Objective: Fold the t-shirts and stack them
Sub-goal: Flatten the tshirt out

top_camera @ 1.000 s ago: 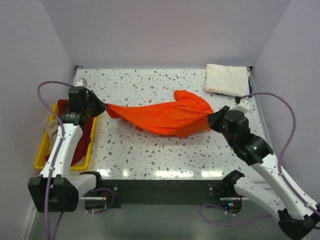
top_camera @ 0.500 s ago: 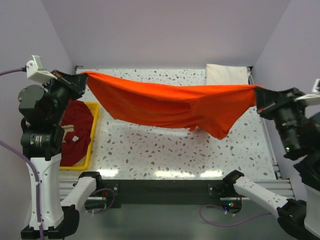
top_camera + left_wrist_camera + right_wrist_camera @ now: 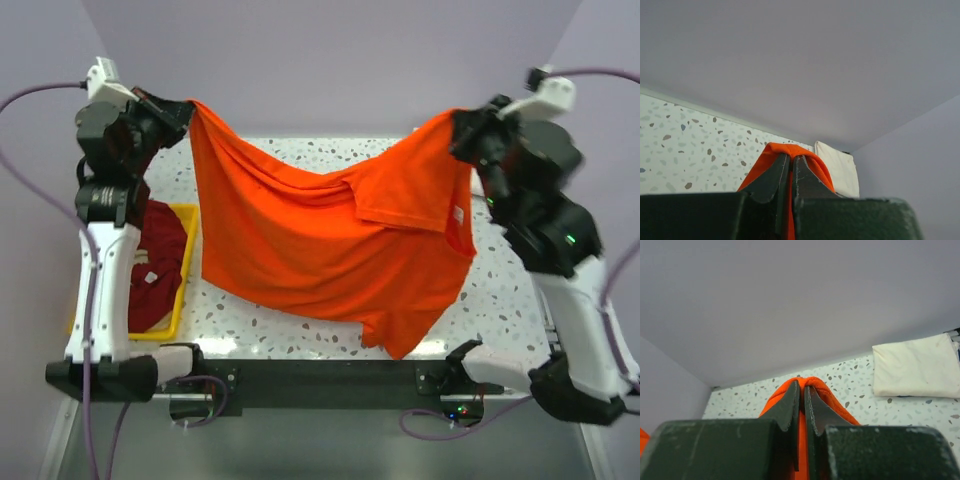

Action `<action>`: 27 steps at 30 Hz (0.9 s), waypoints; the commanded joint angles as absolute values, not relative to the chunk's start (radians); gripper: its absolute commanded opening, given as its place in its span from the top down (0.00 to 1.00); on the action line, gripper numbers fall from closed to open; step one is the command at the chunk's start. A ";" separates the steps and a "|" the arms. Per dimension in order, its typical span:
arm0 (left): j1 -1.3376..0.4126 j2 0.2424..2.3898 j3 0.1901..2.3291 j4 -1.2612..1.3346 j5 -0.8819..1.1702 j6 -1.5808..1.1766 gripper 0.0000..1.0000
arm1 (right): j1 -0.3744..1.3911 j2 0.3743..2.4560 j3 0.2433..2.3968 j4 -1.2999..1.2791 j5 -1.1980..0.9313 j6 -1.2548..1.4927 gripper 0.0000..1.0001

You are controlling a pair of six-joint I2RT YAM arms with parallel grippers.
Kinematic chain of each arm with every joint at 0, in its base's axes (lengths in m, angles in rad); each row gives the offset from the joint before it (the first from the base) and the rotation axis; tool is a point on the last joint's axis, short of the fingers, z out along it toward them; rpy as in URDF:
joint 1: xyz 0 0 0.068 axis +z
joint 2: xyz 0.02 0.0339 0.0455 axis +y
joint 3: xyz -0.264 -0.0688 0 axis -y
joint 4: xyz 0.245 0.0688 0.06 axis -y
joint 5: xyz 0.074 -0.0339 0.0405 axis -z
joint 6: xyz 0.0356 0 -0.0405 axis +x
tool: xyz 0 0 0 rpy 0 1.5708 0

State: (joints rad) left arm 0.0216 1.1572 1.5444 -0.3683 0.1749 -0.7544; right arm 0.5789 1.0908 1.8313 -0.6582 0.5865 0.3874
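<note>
Expect the bright orange soft cloth t-shirt (image 3: 320, 240) to hang limp and light. Your left gripper (image 3: 186, 106) and right gripper (image 3: 462, 128) each clamp an upper corner.

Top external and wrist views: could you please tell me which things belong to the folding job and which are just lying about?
Belongs to the job:
- orange t-shirt, pinched by the left fingers and the right fingers
- dark red t-shirt
- folded cream-white t-shirt

Just lying about:
- yellow tray
- speckled table
</note>
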 commanded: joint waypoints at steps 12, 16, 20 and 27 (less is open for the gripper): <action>0.147 1.773 2.157 -0.222 0.357 -0.841 1.00 | 0.143 1.808 2.466 -0.471 -0.050 0.647 1.00; 0.169 1.698 2.042 -0.218 0.348 -0.831 1.00 | 0.069 1.729 2.322 -0.420 -0.141 0.722 1.00; 0.173 1.574 1.800 -0.195 0.342 -0.824 1.00 | 0.037 1.565 1.917 -0.364 -0.169 0.727 1.00; 0.166 1.310 1.232 -0.141 0.341 -0.821 1.00 | -0.055 1.277 1.297 -0.379 -0.218 0.692 1.00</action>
